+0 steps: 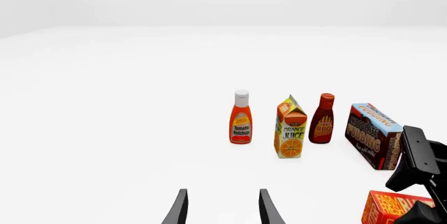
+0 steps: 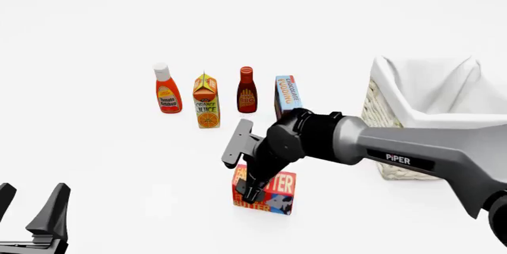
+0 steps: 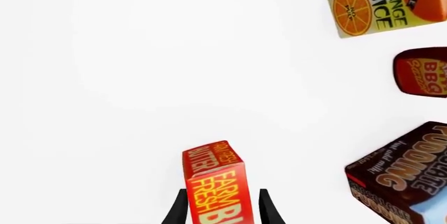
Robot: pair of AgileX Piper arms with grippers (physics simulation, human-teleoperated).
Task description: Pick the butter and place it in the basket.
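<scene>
The butter (image 2: 273,191) is a red-orange box with yellow lettering, standing on the white table in front of the row of groceries. My right gripper (image 2: 252,184) reaches down over it, open, with a finger on each side of the box. The right wrist view shows the butter (image 3: 216,182) between the two fingers (image 3: 180,208), with small gaps. The left wrist view catches the butter (image 1: 391,206) beside the right arm's black gripper. My left gripper (image 2: 32,197) hangs open and empty at the near left. The basket (image 2: 382,108), pale wicker with white lining, stands at the right.
Behind the butter stands a row: tomato ketchup bottle (image 2: 166,91), orange juice carton (image 2: 206,102), BBQ sauce bottle (image 2: 246,91) and chocolate pudding box (image 2: 287,95). The pudding box is nearest the basket. The right arm's grey link (image 2: 412,147) crosses in front of the basket.
</scene>
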